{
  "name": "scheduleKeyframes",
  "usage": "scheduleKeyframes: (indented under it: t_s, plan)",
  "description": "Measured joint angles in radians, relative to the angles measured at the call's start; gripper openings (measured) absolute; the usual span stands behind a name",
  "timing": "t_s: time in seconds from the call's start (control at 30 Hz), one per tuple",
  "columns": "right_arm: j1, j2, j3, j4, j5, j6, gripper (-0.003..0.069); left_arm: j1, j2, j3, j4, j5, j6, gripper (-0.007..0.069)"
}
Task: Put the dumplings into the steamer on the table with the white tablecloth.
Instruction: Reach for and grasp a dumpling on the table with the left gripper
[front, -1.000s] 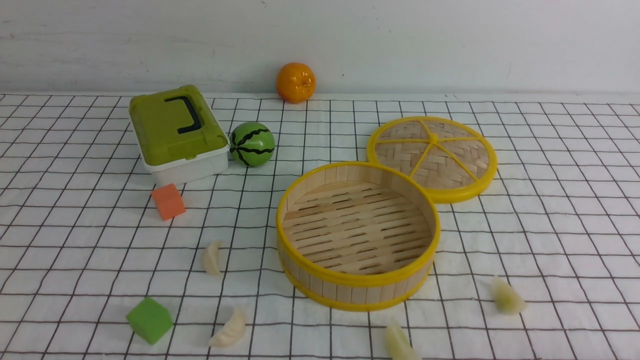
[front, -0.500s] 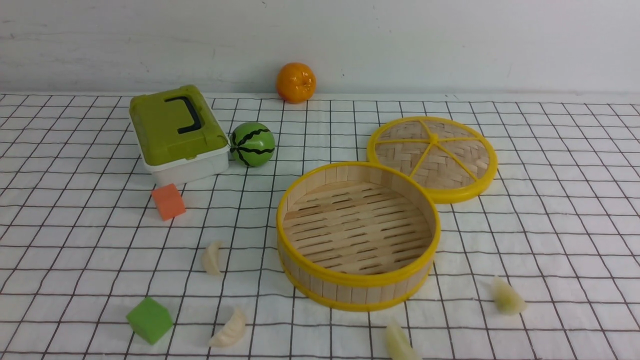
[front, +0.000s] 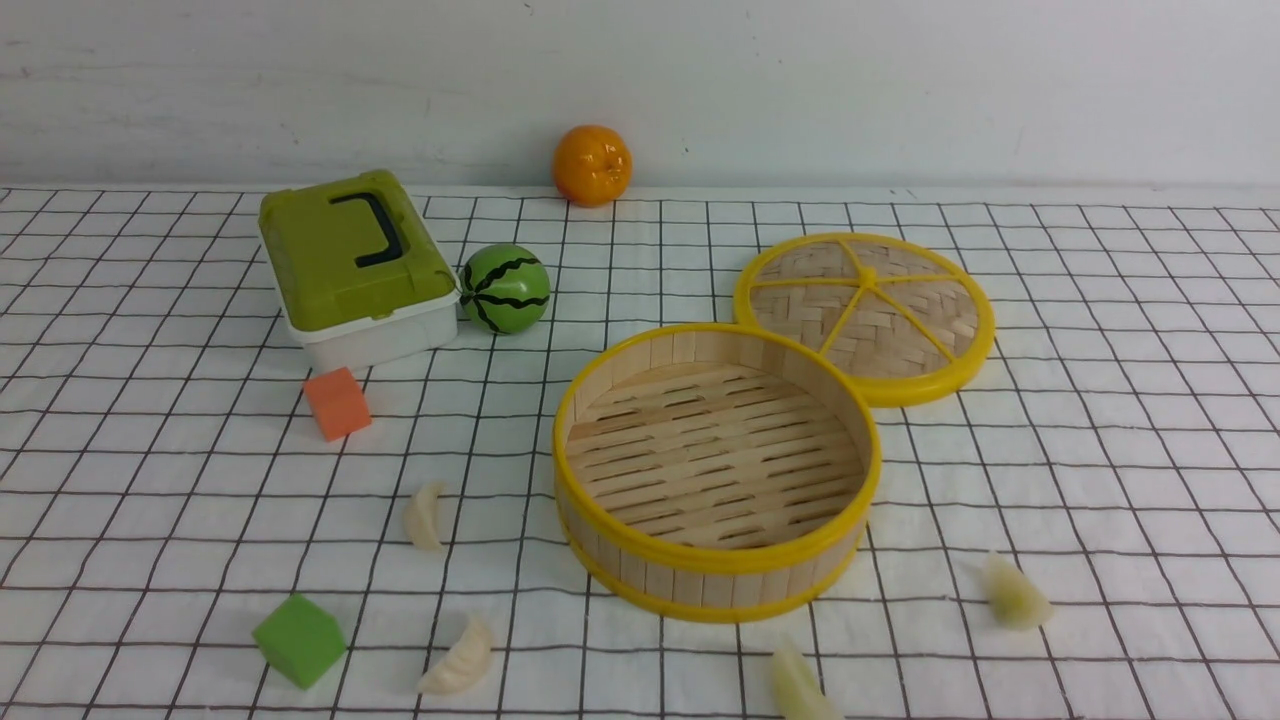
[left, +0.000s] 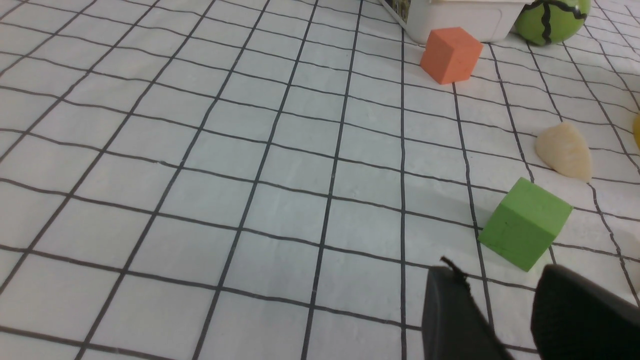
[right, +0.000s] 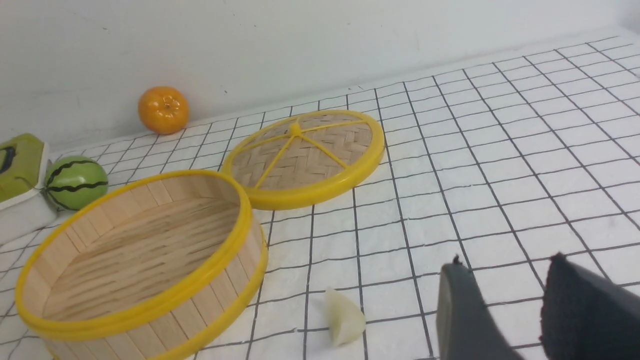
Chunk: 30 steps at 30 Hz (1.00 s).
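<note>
Claws first, for your notes. Left claw (left: 497, 280): fingers part spread, nothing between them, hanging over bare cloth and touching nothing. Right claw (right: 505, 272): the same, half parted and empty. Neither reaches into the front view.

Progress, as you can judge it: nothing done, all four pieces left to move.

Table (front: 1100, 450): covered by the white tablecloth (front: 150, 420), which carries everything.

Steamer (front: 700, 585): stands open, slatted floor bare, nothing in it.

Left dumpling (front: 424, 516): near the steamer's left side, apart from its wall.
Front-left dumpling (front: 458, 660): left of the steamer again, closer to you.
Front dumpling (front: 800, 685): just before the steamer's near wall, cut by the front view's edge.
Right dumpling (front: 1012, 592): off the steamer's right front, clear of it.
</note>
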Motion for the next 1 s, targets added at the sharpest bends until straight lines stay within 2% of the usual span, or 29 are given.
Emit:
scheduleKeyframes:
  t_s: [0.13,0.27,0.33,0.43,0.5,0.9,0.93,1.0]
  plan:
    - [0.000,0.009,-0.003,0.057,0.010,0.000,0.0240,0.000,0.000,0.000,0.000,0.000,0.000,0.0239]
    - [0.000,0.120,-0.043,0.104,0.066,-0.050,0.0226,0.000,0.000,0.000,0.000,0.000,0.000,0.0239]
    - [0.018,0.214,-0.090,0.130,0.093,-0.100,0.0178,0.000,0.000,0.000,0.000,0.000,0.000,0.0239]
    - [0.060,0.335,-0.175,0.142,0.136,-0.167,0.0044,0.000,0.000,0.000,0.000,0.000,0.000,0.0239]
    - [0.086,0.403,-0.227,0.144,0.189,-0.193,-0.0008,0.000,0.000,0.000,0.000,0.000,0.000,0.0239]
    - [0.214,0.812,-0.498,0.146,0.534,-0.299,-0.0022,0.000,0.000,0.000,0.022,-0.013,-0.004,0.0239]
    - [0.218,0.854,-0.524,0.149,0.569,-0.318,-0.0021,0.000,0.000,0.000,-0.007,-0.047,-0.036,0.0239]
    - [0.218,0.890,-0.546,0.153,0.592,-0.342,-0.0019,0.000,0.000,0.000,-0.147,-0.107,-0.159,0.0239]
